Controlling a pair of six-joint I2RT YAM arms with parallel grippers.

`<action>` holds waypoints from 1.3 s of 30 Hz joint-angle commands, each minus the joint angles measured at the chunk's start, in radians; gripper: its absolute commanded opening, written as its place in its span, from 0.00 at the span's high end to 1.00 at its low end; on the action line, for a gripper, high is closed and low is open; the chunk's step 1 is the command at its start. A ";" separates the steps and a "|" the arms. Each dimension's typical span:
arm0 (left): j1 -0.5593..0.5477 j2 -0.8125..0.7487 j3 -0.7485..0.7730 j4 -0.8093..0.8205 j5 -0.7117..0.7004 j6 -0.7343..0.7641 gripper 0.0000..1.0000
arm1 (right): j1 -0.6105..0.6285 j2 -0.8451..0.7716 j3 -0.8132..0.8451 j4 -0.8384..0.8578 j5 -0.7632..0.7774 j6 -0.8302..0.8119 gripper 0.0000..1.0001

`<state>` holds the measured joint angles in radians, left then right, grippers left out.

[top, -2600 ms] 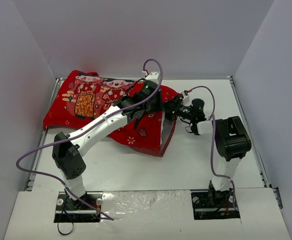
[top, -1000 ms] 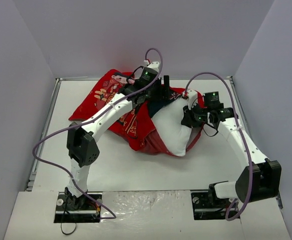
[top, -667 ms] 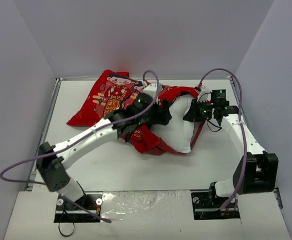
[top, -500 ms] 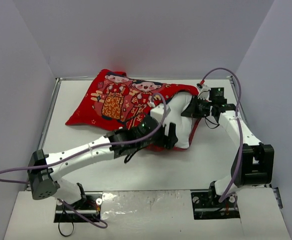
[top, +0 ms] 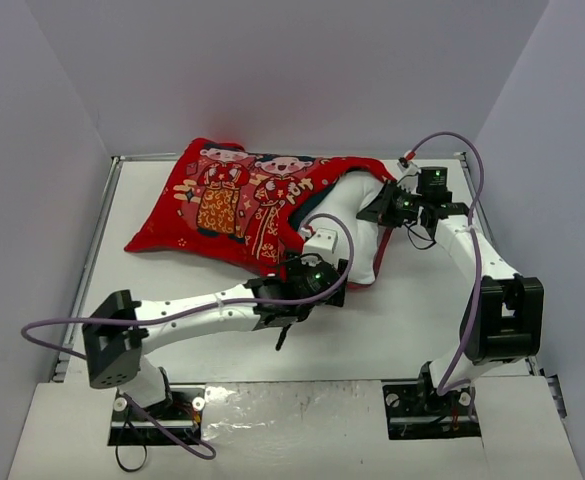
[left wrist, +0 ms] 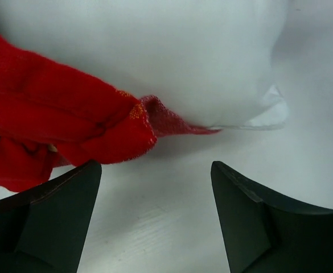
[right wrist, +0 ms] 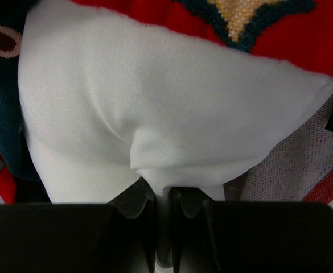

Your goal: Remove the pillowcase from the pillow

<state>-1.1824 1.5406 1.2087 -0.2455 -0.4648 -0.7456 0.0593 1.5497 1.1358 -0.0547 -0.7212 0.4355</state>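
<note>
The red pillowcase (top: 222,205) with its two cartoon figures lies flat across the back left of the table. The white pillow (top: 350,215) pokes out of its open right end. My right gripper (top: 380,210) is shut on a pinch of the pillow's (right wrist: 155,114) white fabric; the wrist view has my gripper (right wrist: 163,196) clamped below red case cloth (right wrist: 280,34). My left gripper (top: 332,288) hovers at the pillow's near edge, open, with bare table between its jaws. Its wrist view puts my gripper (left wrist: 155,170) just short of the pillow corner (left wrist: 212,62) and a red hem (left wrist: 69,119).
White walls (top: 272,70) close in the white table (top: 412,330) at the back and both sides. Purple cables (top: 442,145) loop off each arm. The left arm (top: 202,310) reaches across the table's near middle.
The left arm swung from over the case at the back down to the pillow's near edge. The case stayed at the back left. The right gripper took its pinch and drew back right.
</note>
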 commanded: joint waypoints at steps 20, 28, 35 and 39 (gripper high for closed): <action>0.115 -0.241 -0.035 0.001 -0.024 0.178 0.53 | -0.105 -0.054 0.058 0.040 -0.150 -0.188 1.00; 0.320 -0.038 0.534 -0.159 0.291 0.301 0.10 | 0.023 -0.164 0.006 -0.109 0.011 -0.523 1.00; 0.420 0.498 1.261 -0.512 0.609 0.458 0.10 | 0.040 -0.214 -0.019 -0.109 0.011 -0.557 1.00; 0.428 0.667 1.420 -0.546 0.747 0.508 0.10 | 0.040 -0.235 -0.008 -0.109 0.000 -0.566 1.00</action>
<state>-0.7540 2.1536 2.5439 -0.6292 0.1017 -0.3237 0.0990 1.3876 1.1065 -0.2028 -0.7078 -0.0814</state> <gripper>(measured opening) 0.904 0.059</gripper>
